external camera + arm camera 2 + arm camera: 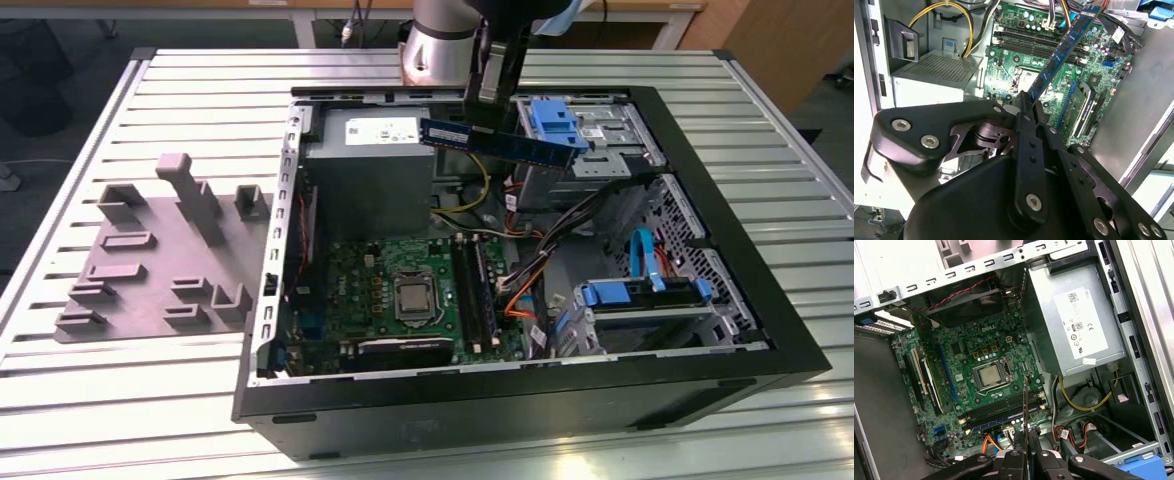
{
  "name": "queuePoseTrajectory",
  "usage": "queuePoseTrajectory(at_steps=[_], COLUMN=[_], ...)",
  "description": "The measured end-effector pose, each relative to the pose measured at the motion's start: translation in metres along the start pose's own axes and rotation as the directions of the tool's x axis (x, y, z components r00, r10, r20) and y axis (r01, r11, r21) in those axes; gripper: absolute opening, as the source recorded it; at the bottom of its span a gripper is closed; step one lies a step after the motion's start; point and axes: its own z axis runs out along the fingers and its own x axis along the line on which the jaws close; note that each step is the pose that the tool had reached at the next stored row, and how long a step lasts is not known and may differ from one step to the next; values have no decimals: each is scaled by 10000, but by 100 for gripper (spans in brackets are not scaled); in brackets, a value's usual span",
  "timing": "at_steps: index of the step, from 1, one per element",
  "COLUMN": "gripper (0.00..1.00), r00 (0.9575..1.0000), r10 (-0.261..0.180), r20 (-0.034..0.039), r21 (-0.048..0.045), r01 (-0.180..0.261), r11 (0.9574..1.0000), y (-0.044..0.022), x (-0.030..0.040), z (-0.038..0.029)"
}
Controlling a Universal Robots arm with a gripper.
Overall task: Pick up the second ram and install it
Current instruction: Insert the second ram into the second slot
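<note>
Workshop: slatted aluminium bench [200, 80], opened computer case [747, 340].

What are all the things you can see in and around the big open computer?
second ram: one, blue board with black chips, held in the air above the open case
computer case: one, black, lying open on the table
motherboard: one, green, on the case floor
power supply: one, grey box, inside the case beside the motherboard
drive brackets: several, blue, at the exterior view's right
holder blocks: one grey set, on the table at the exterior view's left
table: one, ribbed, silver
gripper: one, black, shut on the second ram
</note>
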Motion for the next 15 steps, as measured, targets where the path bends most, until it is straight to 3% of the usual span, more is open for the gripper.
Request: queuePoseTrajectory(at_steps=[7,15], gripper=[14,14], r00=[9998,9969], r10=[196,788], r20=[4,11], r21=[6,21], r01=[-196,-788], r11=[9998,9969], y=[-2,-2], x=[-1,-3], z=[9,25])
